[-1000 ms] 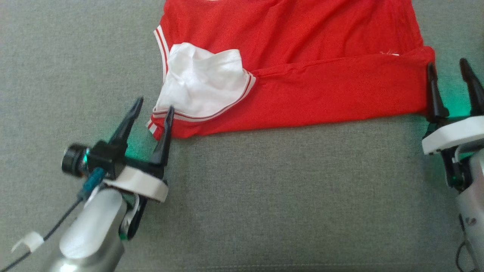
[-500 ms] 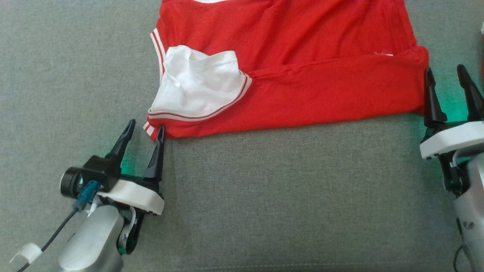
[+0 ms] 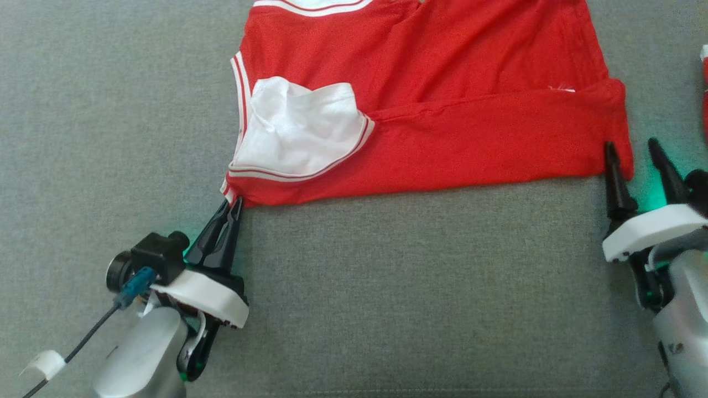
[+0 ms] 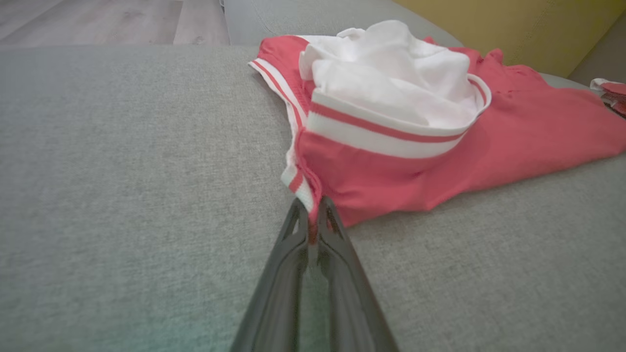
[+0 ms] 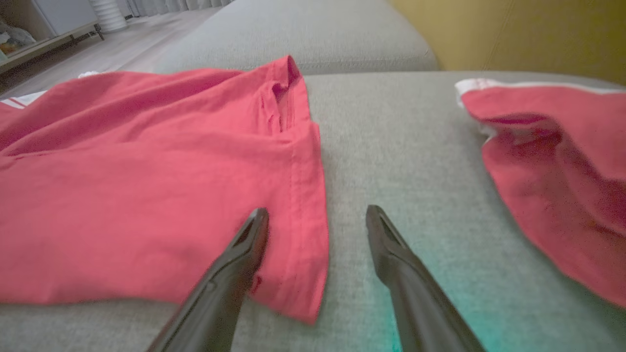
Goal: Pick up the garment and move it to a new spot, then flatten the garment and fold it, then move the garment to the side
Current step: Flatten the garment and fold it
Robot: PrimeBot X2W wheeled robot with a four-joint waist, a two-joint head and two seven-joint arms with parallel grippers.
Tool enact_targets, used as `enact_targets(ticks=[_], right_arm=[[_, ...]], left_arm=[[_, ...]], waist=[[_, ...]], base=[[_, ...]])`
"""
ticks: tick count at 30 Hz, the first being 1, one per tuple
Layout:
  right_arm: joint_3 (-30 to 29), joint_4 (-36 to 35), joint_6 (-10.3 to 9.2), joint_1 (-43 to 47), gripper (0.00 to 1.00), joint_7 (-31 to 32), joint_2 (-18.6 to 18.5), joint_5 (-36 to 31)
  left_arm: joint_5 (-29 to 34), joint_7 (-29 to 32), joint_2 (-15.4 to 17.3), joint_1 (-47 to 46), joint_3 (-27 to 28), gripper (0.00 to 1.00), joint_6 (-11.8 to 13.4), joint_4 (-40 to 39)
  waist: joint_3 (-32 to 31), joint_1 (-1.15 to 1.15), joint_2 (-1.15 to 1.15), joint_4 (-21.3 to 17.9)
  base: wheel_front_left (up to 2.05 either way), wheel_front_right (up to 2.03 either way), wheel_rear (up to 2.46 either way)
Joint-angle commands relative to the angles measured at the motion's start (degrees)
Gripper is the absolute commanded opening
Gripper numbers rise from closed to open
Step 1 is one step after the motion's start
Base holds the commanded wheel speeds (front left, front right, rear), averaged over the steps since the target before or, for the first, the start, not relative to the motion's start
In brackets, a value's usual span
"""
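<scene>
The garment [image 3: 470, 110] is a red top with white striped trim and a white inner patch [image 3: 298, 135], lying folded across the grey cushion. My left gripper [image 3: 231, 203] is shut on the garment's [image 4: 391, 161] near left corner, the striped hem pinched between the two fingers [image 4: 313, 230]. At the garment's [image 5: 146, 181] near right corner my right gripper [image 3: 633, 149] stands open, one finger over the red cloth and the other over bare cushion, with the hem edge between them [image 5: 315, 212].
A second red cloth with white trim [image 5: 552, 166] lies to the right of the garment, seen at the head view's right edge [image 3: 705, 94]. The grey cushion [image 3: 415, 287] stretches toward me. Wooden floor [image 4: 98, 19] and a yellow wall [image 5: 513, 34] lie beyond.
My left gripper has closed on the garment's near left corner. The right gripper stays open, now lower in the head view; that view itself has shifted.
</scene>
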Motion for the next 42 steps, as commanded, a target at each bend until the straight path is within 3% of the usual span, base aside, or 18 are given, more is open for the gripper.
enact_targets(ticks=[1, 5, 6, 7, 8, 22, 30, 38, 39, 40, 41, 42], right_arm=[[1.9, 0.3, 0.39, 0.7, 1.0, -0.2, -0.8, 1.5], [5.0, 2.5, 0.39, 0.1, 1.0, 1.5, -1.5, 4.9], [5.8, 2.8, 0.39, 0.0, 0.67, 1.8, -1.7, 5.6], [6.6, 2.8, 0.39, -0.1, 0.01, 1.9, -2.0, 6.2], [7.3, 2.6, 0.39, -0.1, 0.0, 1.8, -2.4, 6.9], [10.9, -1.3, 0.39, 6.9, 0.0, 0.0, -8.3, 11.8], [8.9, -6.8, 0.39, 17.5, 0.0, 0.0, -8.5, 12.9], [2.1, -15.0, 0.39, 26.1, 0.0, 4.5, -5.7, 10.0], [1.4, -15.8, 0.39, 26.8, 0.14, 5.5, -5.2, 9.8], [0.7, -16.4, 0.39, 27.4, 0.44, 6.5, -4.8, 9.6], [-0.2, -17.2, 0.39, 27.8, 1.0, 7.1, -4.4, 9.3], [-0.9, -18.0, 0.39, 28.3, 1.0, 7.6, -4.0, 9.0]], left_arm=[[-0.4, -0.4, 1.4, -0.6, 2.1, 0.0, -0.3, -1.7], [-0.6, -1.0, 1.5, -0.2, 2.7, 0.0, -0.3, -2.8], [-0.7, -1.1, 1.5, -0.1, 2.9, 0.0, -0.3, -3.1], [-0.8, -1.2, 1.4, 0.1, 3.2, 0.0, -0.3, -3.4], [-1.0, -1.4, 1.4, 0.3, 3.5, 0.0, -0.4, -3.6], [-9.7, -1.8, 0.6, 9.1, 7.8, 0.0, -3.5, -6.4], [-12.4, -1.5, 2.7, 15.8, 7.5, 0.0, -4.2, -8.0], [-13.4, -0.1, 4.0, 18.8, 6.9, 0.0, -4.1, -9.3], [-13.9, 0.5, 3.9, 18.9, 6.9, 0.0, -4.0, -9.2], [-14.4, 1.3, 3.9, 19.0, 6.8, 0.0, -3.8, -9.2], [-14.8, 1.9, 3.9, 19.0, 7.0, 0.07, -3.5, -9.3], [-14.9, 2.2, 4.1, 19.0, 7.2, 0.47, -2.9, -9.5]], waist=[[-0.5, 0.0, 0.0, 0.5], [-0.9, 0.0, 0.0, 0.9], [-1.0, 0.0, 0.0, 1.0], [-1.1, 0.0, 0.0, 1.1], [-1.2, 0.0, 0.0, 1.2], [-5.8, 0.0, 0.0, 1.0], [-8.9, 0.0, 0.0, 0.7], [-10.2, 0.0, 0.0, 0.1], [-10.3, 0.0, 0.0, 0.1], [-10.4, 0.0, 0.0, 0.0], [-10.5, 0.0, 0.0, -0.1], [-10.5, 0.0, 0.0, -0.1]], base=[[0.0, 0.0, 0.0], [0.0, 0.0, 0.0], [0.0, 0.0, 0.0], [0.0, 0.0, 0.0], [0.0, 0.0, 0.0], [0.0, 0.0, 0.0], [0.0, 0.0, 0.0], [0.0, 0.0, 0.0], [0.0, 0.0, 0.0], [0.0, 0.0, 0.0], [0.0, 0.0, 0.0], [0.0, 0.0, 0.0]])
